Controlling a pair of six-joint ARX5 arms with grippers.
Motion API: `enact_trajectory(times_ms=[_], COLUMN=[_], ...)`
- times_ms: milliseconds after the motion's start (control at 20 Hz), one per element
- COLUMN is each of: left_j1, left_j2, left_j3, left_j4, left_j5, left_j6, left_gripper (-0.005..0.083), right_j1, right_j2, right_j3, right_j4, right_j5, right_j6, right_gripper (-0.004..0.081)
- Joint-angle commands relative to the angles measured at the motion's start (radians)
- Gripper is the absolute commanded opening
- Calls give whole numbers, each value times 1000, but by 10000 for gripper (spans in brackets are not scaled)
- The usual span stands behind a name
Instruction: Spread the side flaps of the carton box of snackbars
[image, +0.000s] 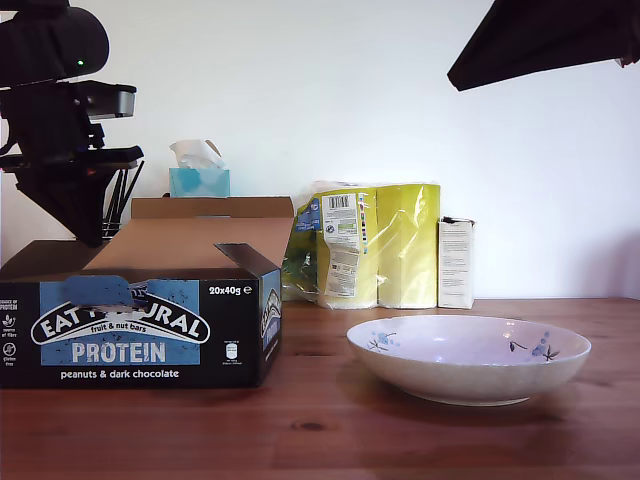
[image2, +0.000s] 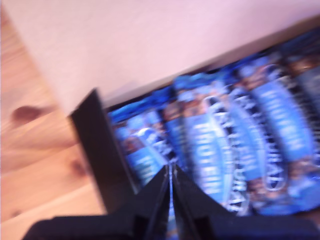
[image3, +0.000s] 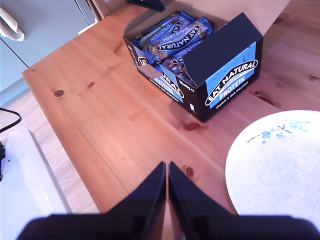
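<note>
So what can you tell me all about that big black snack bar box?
The carton box of snackbars is black cardboard with a blue panel reading "EAT NATURAL PROTEIN" and "20x40g". It stands upright on the wooden table, at the exterior view's left, open on top. Its wide brown lid panel leans back, and the side flaps are not yet spread. Blue-wrapped bars fill it. My first gripper hovers shut just above the bars.

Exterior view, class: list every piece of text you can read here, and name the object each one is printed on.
On the carton box of snackbars:
"EAT N...URAL", middle letters hidden by a torn patch
"fruit & nut bars"
"PROTEIN"
"peanuts & dark chocolate"
"20x40g"
The small side icons' text is too small to read.
The yellow-green pack and the white box carry print too small to read.
</note>
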Motion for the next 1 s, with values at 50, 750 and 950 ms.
enact_trajectory(times_ms=[50,750,950], left_j1=[0,0,6], left_j2=[15,15,15], left_j3=[2,2,2], left_j4=[-18,-20,-19], left_j5=[-28,-298,-341], left_j6=[-5,-32,-43], left_gripper=[-19,-19,-19], right_j1=[5,5,5], right_j2=[3,3,3], right_j3=[8,8,8], right_j4=[9,7,7], right_j5=[17,19,19], right_j6=[-9,-26,-27], right_gripper=[-13,-13,-13])
